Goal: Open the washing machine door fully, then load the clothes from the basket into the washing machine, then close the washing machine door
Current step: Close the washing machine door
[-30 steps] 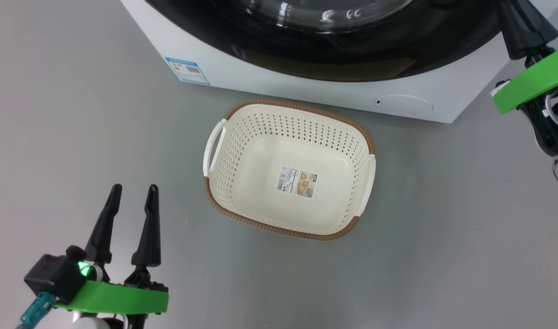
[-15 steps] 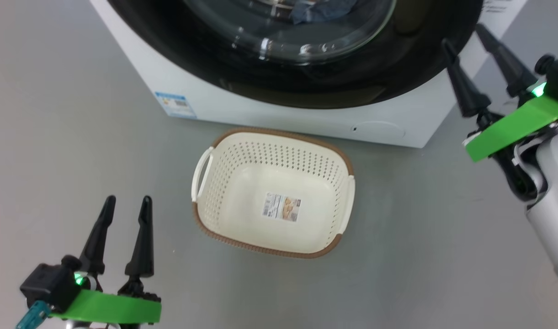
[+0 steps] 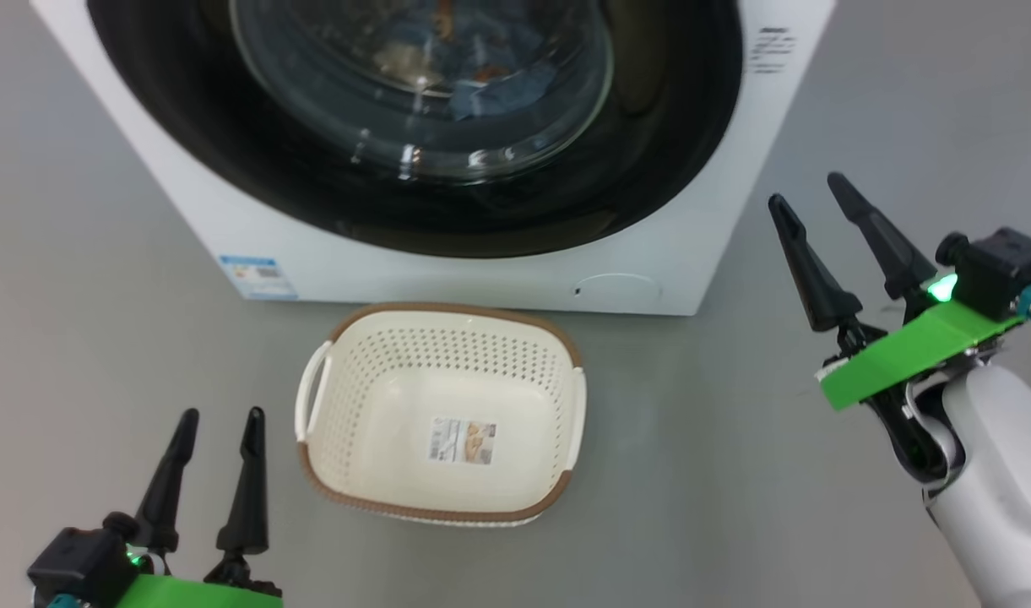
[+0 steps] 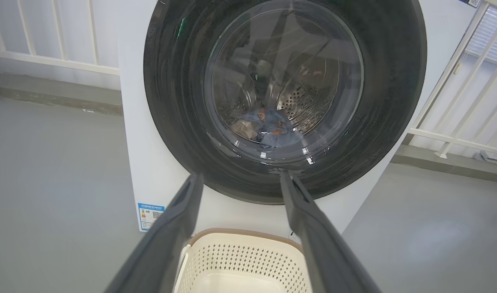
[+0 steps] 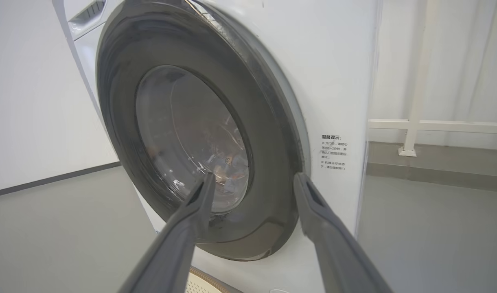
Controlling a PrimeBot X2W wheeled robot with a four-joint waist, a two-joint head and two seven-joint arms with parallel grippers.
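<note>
We had just opened our right gripper (image 3: 805, 190); the washing machine door (image 3: 414, 169) stood shut ahead of it, so the task seemed finished.

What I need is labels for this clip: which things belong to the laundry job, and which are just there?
Job:
washer
door
clothes, behind the glass
basket, empty
left gripper and right gripper, jaws open

Just there:
blue sticker
basket label
white railing
floor
</note>
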